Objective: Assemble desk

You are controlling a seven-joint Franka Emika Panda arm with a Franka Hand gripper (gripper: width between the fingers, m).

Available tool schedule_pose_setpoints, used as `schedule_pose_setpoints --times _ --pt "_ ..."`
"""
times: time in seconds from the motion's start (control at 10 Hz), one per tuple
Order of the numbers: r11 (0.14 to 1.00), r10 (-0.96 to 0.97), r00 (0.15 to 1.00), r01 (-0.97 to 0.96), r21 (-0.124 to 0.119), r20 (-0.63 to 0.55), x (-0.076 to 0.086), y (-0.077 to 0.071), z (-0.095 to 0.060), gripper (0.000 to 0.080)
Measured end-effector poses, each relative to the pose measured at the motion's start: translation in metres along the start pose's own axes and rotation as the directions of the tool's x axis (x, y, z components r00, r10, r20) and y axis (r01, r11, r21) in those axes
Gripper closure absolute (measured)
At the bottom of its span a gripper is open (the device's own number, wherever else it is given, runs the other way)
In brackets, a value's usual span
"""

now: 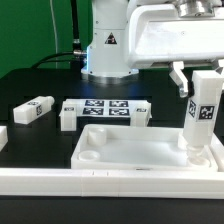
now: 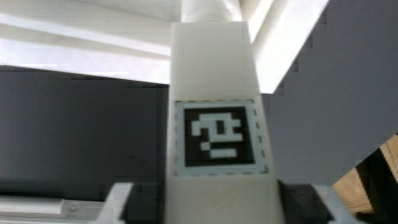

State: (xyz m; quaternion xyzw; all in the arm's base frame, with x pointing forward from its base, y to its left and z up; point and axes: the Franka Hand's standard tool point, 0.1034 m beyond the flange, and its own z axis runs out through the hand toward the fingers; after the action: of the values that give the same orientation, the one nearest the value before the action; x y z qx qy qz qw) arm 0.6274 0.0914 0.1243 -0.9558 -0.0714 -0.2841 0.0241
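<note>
The white desk top (image 1: 130, 150) lies on the black table, rim up, with round corner sockets. My gripper (image 1: 200, 82) is shut on a white square leg (image 1: 201, 120) with a black-and-white tag. It holds the leg upright over the corner socket nearest the exterior view's right; whether the leg's foot sits in the socket I cannot tell. In the wrist view the leg (image 2: 217, 110) fills the middle, its tag facing the camera, with the black pads (image 2: 146, 204) pressed on both sides. Three more legs (image 1: 33, 110) (image 1: 68, 117) lie on the table.
The marker board (image 1: 108, 108) lies flat behind the desk top. The long white rail (image 1: 110, 182) runs along the table's front edge. The arm's base (image 1: 105, 45) stands at the back. Another white part (image 1: 3, 137) shows at the exterior view's left edge.
</note>
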Motion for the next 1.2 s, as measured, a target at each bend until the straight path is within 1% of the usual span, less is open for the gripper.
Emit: schedule_pose_setpoints --times 0.1,0.3,0.8,1.2 --pt "1.000 0.003 1.000 -0.003 0.000 -0.001 0.003 0.002 0.003 0.0509" --pt "1.000 0.003 1.000 -0.003 0.002 -0.003 0.005 0.000 0.005 0.0509" --pt "1.000 0.002 1.000 -0.002 0.002 0.012 -0.007 -0.002 0.010 0.0509" --pt "1.000 0.000 1.000 -0.001 -0.012 -0.026 -0.009 0.000 0.013 0.0509"
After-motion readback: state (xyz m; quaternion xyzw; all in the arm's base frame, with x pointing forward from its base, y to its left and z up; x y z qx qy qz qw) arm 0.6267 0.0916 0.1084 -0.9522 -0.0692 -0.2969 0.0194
